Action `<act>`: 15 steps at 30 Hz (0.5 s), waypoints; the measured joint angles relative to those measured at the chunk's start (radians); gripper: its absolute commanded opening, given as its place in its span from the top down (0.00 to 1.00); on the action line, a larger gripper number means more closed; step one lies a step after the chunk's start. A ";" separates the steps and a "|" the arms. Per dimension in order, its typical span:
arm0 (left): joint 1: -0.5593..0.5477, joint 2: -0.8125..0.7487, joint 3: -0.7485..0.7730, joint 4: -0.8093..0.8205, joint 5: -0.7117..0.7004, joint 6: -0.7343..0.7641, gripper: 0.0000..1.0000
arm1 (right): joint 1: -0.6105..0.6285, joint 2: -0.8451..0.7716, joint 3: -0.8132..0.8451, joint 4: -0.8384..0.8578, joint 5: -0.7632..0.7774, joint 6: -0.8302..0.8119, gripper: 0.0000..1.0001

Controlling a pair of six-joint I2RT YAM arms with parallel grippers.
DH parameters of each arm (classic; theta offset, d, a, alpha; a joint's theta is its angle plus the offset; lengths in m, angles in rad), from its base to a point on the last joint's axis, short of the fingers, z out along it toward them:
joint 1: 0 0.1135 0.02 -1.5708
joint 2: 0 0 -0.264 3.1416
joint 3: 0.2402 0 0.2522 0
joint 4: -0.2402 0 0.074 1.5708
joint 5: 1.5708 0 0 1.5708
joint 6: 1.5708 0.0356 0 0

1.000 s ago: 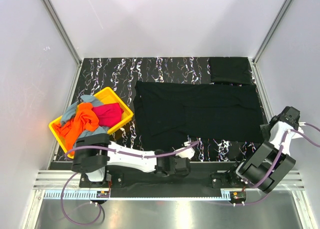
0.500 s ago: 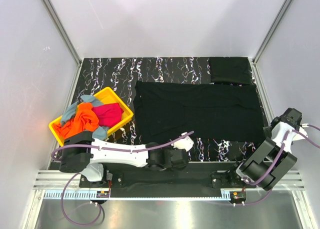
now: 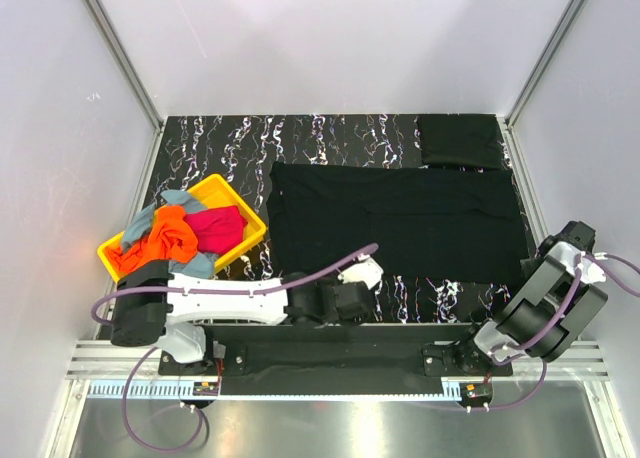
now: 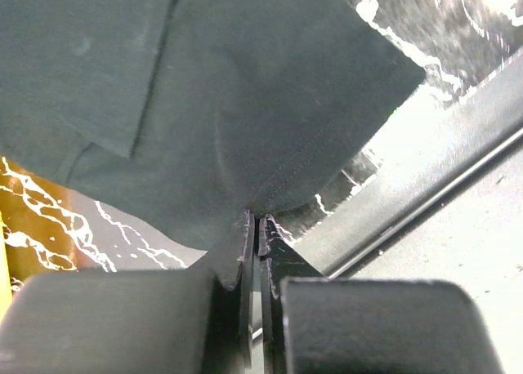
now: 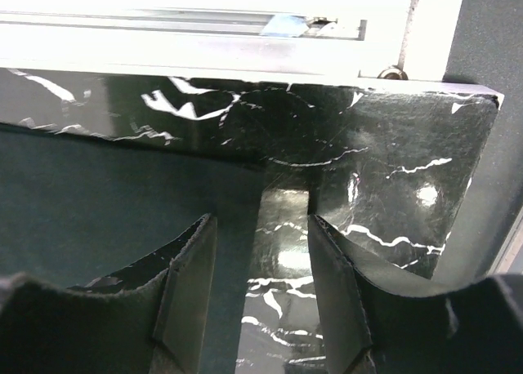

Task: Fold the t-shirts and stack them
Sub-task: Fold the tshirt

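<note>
A black t-shirt point(image 3: 400, 228) lies spread flat on the marbled table. A folded black shirt point(image 3: 460, 140) lies at the far right corner. My left gripper point(image 3: 357, 275) is at the spread shirt's near edge and is shut on its hem point(image 4: 270, 178), which lifts into a small peak at the fingertips point(image 4: 248, 227). My right gripper point(image 3: 548, 250) is open at the shirt's right edge, low over the table; in the right wrist view point(image 5: 260, 227) the shirt's edge point(image 5: 122, 202) lies between the fingers.
A yellow bin point(image 3: 255, 223) at the left holds orange, pink and grey-blue shirts point(image 3: 165, 240). An aluminium rail point(image 3: 340, 363) runs along the near edge. White walls enclose the table on three sides.
My left arm has raised its gripper and moved it slightly forward at the shirt's near hem. My right gripper has shifted slightly lower at the right edge.
</note>
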 measured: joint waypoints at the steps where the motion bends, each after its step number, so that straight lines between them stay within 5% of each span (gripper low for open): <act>1: 0.011 -0.013 0.000 0.000 0.005 0.000 1.00 | 0.000 0.008 -0.003 0.005 0.003 0.000 0.45; 5: 0.041 -0.066 0.000 0.000 0.008 0.007 1.00 | 0.000 0.021 -0.010 0.022 0.016 -0.001 0.61; 6: 0.046 -0.079 0.000 0.000 0.008 0.009 1.00 | 0.000 0.022 -0.011 0.027 0.023 -0.001 0.76; 9: 0.059 -0.100 0.000 0.000 0.011 0.013 1.00 | 0.000 0.022 -0.016 0.044 0.025 -0.004 0.96; 15: 0.107 -0.117 0.000 -0.001 0.019 0.040 1.00 | 0.000 -0.026 -0.021 0.050 0.019 -0.008 1.00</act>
